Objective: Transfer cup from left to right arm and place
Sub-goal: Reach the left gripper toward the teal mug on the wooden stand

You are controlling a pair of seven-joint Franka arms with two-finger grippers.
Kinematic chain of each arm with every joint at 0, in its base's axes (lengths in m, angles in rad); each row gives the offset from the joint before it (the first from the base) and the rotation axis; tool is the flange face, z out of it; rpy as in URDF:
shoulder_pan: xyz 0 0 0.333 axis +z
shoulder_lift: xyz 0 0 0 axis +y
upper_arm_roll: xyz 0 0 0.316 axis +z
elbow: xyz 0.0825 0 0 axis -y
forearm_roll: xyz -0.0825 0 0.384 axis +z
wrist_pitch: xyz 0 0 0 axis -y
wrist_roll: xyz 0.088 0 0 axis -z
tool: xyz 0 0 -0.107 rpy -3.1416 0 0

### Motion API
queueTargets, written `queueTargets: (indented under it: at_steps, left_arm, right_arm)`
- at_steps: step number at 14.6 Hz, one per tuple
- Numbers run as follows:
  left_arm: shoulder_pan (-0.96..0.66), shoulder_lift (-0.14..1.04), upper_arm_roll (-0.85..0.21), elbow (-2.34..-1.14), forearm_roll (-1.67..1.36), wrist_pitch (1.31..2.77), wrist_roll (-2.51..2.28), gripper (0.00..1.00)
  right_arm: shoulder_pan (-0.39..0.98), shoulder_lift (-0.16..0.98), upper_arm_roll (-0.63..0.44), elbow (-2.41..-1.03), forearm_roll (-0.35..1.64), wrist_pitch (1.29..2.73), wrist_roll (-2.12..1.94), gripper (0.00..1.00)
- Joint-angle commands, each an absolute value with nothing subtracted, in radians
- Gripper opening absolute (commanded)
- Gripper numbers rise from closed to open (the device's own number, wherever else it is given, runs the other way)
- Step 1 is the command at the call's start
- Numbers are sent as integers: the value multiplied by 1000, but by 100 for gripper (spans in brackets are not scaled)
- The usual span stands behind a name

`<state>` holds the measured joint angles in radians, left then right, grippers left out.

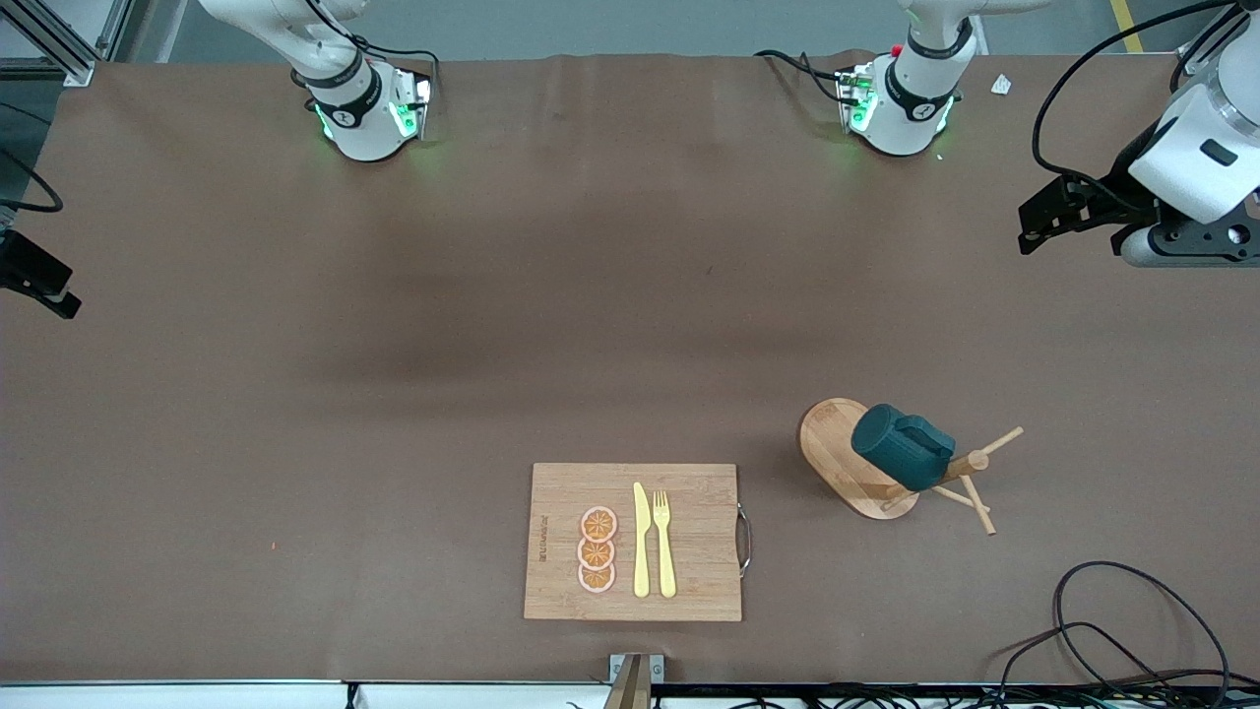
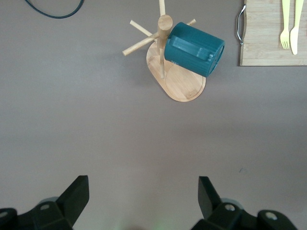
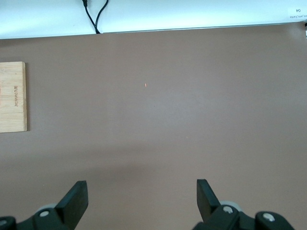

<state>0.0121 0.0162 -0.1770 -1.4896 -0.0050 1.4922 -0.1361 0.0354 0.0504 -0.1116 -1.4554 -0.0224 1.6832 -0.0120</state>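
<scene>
The dark teal cup (image 1: 904, 448) hangs tilted on a peg of the wooden peg rack (image 1: 837, 443), toward the left arm's end of the table. It also shows in the left wrist view (image 2: 194, 48). My left gripper (image 1: 1036, 228) is open and empty, up in the air over the table's edge at the left arm's end, well away from the cup; its jaws (image 2: 143, 191) stand wide over bare table. My right gripper (image 1: 44, 286) is open and empty over the table's edge at the right arm's end, and in its own wrist view (image 3: 142, 191) only bare table lies between its jaws.
A wooden cutting board (image 1: 704, 551) with a metal handle lies near the front camera, carrying three orange slices (image 1: 598, 549), a yellow knife (image 1: 641, 540) and a yellow fork (image 1: 664, 542). Black cables (image 1: 1112, 630) loop at the near corner by the left arm's end.
</scene>
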Motion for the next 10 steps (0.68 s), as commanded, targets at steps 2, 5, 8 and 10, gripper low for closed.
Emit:
queueTargets:
  at_steps: [2,5,8,10]
  left_arm:
    - [17,12,-176,-1482,-20,1494,-86,100]
    - [15,35,-176,-1460,-23,1497,-90,100]
    - [14,58,-175,-1465,-87,1525,-176,100]
    - [9,78,-175,-1467,-94,1560,-337,100]
  right_arm:
    - [26,54,-104,-1447,-14,1686,-5,100]
    - [26,54,-104,-1447,-14,1686,-5,100]
    - [26,54,-104,-1447,-14,1686,-5,100]
    - [26,55,-104,-1447,-15,1686,-5,100]
